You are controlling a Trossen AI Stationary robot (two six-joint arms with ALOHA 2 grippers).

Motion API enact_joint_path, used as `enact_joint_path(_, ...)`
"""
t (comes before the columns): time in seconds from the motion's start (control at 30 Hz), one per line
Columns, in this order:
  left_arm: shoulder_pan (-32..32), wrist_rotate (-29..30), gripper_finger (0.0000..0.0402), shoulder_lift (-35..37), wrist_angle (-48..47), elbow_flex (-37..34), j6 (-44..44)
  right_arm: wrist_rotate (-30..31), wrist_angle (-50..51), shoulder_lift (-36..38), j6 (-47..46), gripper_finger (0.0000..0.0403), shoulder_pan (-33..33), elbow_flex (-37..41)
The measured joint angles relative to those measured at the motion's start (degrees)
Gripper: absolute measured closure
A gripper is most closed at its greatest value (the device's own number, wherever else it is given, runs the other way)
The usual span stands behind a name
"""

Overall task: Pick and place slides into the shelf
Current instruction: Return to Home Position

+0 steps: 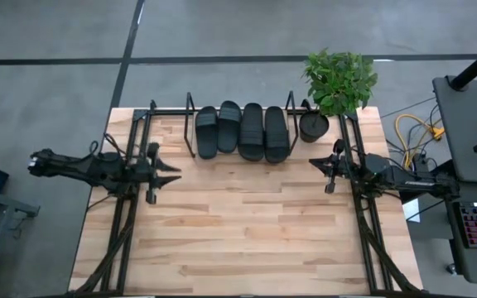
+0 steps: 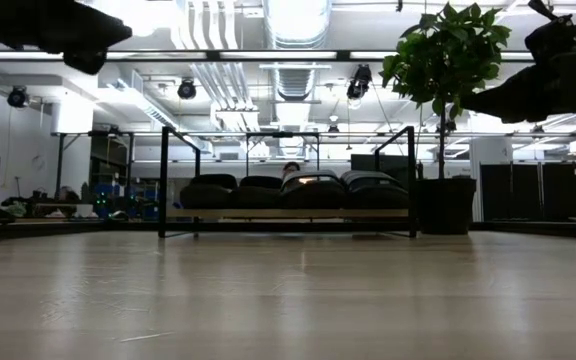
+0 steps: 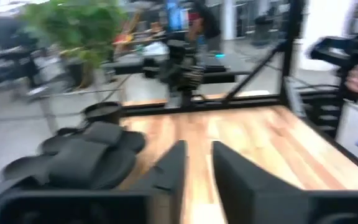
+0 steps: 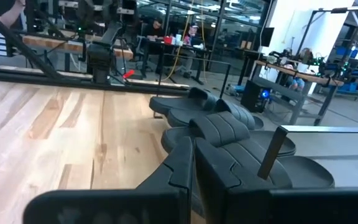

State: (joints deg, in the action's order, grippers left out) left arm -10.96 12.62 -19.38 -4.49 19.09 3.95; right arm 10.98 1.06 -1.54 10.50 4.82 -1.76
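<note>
Four black slides [image 1: 240, 131] lie side by side on the shelf [image 2: 288, 213], soles down on its light board between the black wire uprights [image 1: 292, 112] at the table's far edge. They also show in the low view [image 2: 298, 190] and in both wrist views [image 3: 86, 155] [image 4: 229, 137]. My left gripper [image 1: 177, 171] hovers over the table's left part, fingers a little apart [image 3: 199, 152], empty. My right gripper [image 1: 313, 162] hovers over the right part, fingers shut together [image 4: 193, 149], empty. Both point toward the table's middle.
A black pot [image 1: 313, 126] with a green plant [image 1: 339, 79] stands just right of the shelf, near my right gripper. Bare wooden tabletop [image 1: 247, 223] spreads between the arms and toward the near edge. People sit at desks in the room behind [image 4: 166, 34].
</note>
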Motion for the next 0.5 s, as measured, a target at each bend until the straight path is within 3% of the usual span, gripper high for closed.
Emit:
enact_joint_path(0.1, 0.05, -2.54, 0.0389, 0.50, 4.93, -3.74, 1.61, 0.00, 0.00, 0.00, -0.09, 0.0394, 0.00, 0.00)
enact_joint_path(0.23, 1.19, -1.64, 0.0397, 1.48, 9.67, -7.38, 5.14, 0.00, -0.02, 0.00, -0.32, 0.0394, 0.00, 0.00)
enact_joint_path(0.37, 4.35, -0.05, 0.0401, 4.48, 7.38, -7.96, 8.25, 0.02, -0.03, 0.00, -0.44, 0.0394, 0.00, 0.00)
enact_joint_path(0.5, 6.39, -6.45, 0.0401, 9.41, 5.09, -8.17, 6.66, 0.02, -0.02, 0.00, -0.73, 0.0394, 0.00, 0.00)
